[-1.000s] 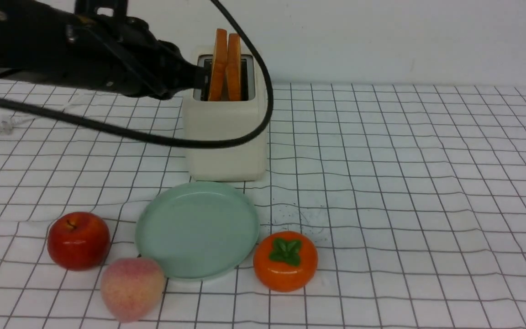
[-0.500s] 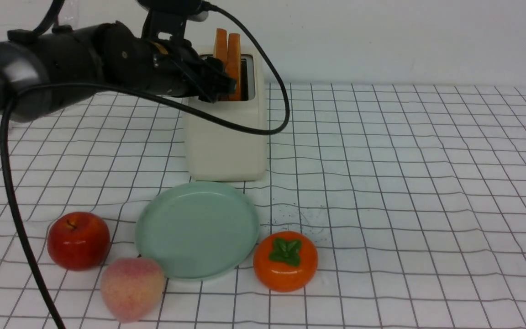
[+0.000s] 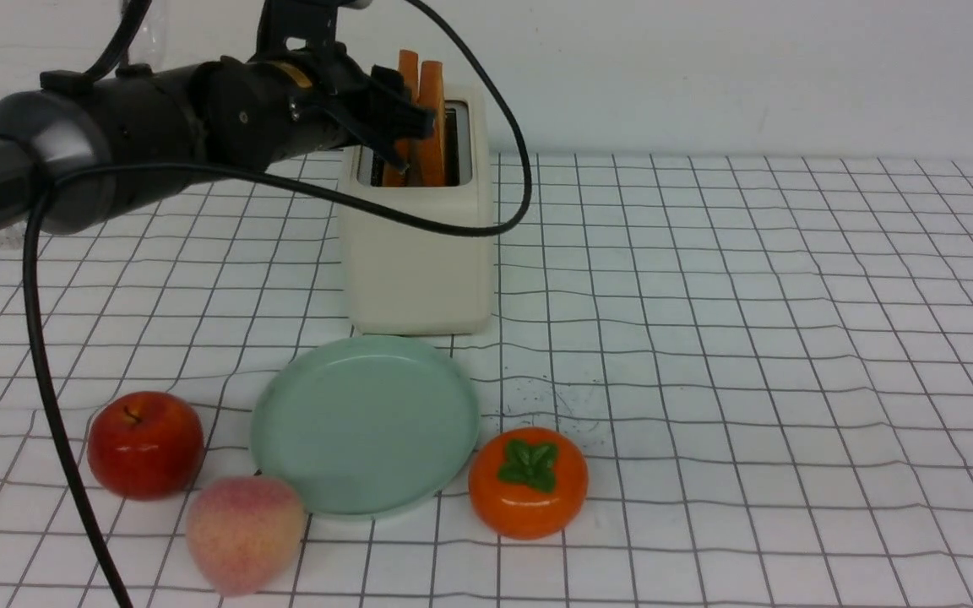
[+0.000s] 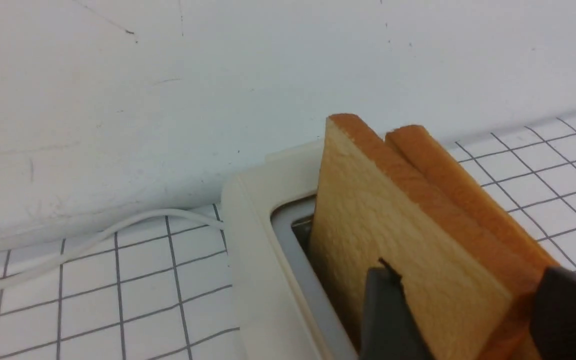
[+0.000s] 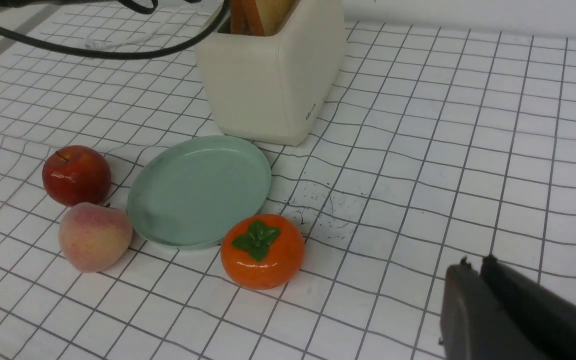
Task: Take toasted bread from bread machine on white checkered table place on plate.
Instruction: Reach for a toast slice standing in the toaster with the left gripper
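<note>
The left gripper [image 4: 465, 290] is straddling the toasted bread [image 4: 393, 210], jaws spread wide, both slices standing in the bread machine [image 3: 415, 253]. The plate [image 3: 364, 422] is lying at its 6 o'clock, among apple [image 3: 144, 443], peach [image 3: 243, 534] and persimmon [image 3: 527, 481]. The right gripper [image 5: 473, 262] is hovering closed.

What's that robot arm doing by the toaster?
The left gripper is open, with one finger on each side of the toasted bread standing in the bread machine. It hasn't pinched or lifted it yet. The plate in front has nothing on it. The right gripper is shut, above the table.
</note>
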You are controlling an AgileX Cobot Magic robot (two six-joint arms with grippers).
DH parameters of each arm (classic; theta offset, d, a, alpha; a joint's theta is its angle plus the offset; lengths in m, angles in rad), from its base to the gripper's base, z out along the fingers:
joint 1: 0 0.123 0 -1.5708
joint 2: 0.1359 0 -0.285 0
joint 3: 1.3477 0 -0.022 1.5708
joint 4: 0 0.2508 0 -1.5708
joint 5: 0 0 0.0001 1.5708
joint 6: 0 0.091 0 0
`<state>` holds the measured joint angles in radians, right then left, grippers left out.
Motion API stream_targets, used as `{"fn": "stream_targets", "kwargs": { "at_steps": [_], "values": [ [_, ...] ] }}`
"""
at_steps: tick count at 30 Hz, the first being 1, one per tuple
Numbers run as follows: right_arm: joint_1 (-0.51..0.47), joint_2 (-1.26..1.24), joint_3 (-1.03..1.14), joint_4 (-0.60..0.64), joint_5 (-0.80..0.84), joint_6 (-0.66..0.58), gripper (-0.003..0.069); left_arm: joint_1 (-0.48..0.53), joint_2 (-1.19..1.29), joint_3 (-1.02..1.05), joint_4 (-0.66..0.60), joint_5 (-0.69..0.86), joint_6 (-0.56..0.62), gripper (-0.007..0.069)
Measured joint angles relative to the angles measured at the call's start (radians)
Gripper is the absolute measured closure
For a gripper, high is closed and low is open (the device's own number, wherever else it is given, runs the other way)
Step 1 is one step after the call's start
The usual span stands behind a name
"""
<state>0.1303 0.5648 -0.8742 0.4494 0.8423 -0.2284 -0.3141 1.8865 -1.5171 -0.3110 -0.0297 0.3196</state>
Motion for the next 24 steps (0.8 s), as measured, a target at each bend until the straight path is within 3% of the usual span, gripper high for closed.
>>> {"fn": "stream_targets", "kwargs": {
  "at_steps": [13, 24],
  "values": [
    [0.0, 0.002, 0.0, 0.008, 0.0, 0.0, 0.0606, -0.009, 0.01, -0.001, -0.003, 0.043, -0.019, 0.0246],
    [0.0, 0.002, 0.0, 0.008, -0.001, 0.0, 0.0599, -0.011, 0.05, -0.004, -0.004, -0.026, -0.023, 0.0244]
  ]
}}
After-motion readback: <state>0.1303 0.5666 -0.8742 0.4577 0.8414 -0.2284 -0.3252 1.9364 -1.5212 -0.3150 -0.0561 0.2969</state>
